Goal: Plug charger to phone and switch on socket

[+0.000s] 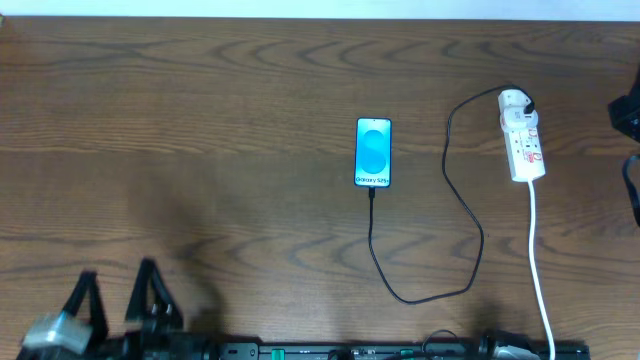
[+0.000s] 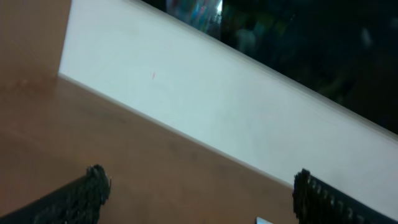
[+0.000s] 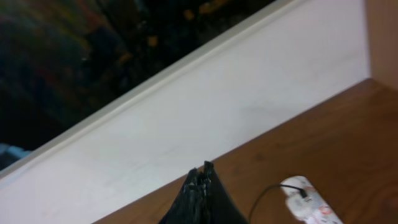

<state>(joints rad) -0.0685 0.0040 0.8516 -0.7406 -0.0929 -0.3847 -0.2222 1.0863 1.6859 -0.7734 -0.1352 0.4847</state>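
Observation:
The phone (image 1: 373, 152) lies flat mid-table with its blue screen lit. The charger cable (image 1: 470, 210) runs from the phone's near end, loops toward the front edge and rises to its black plug (image 1: 526, 104) in the far end of the socket (image 1: 523, 135). The socket also shows in the right wrist view (image 3: 305, 200) with the plug in it. My left gripper (image 1: 117, 275) is open and empty at the front left, fingers wide apart in its wrist view (image 2: 199, 177). My right gripper (image 3: 204, 169) is shut and empty, well short of the socket.
The socket's white cord (image 1: 537, 260) runs to the front edge. A black object (image 1: 625, 115) sits at the right edge. A white wall (image 2: 217, 93) borders the table's far side. The arm bases line the front edge (image 1: 400, 350).

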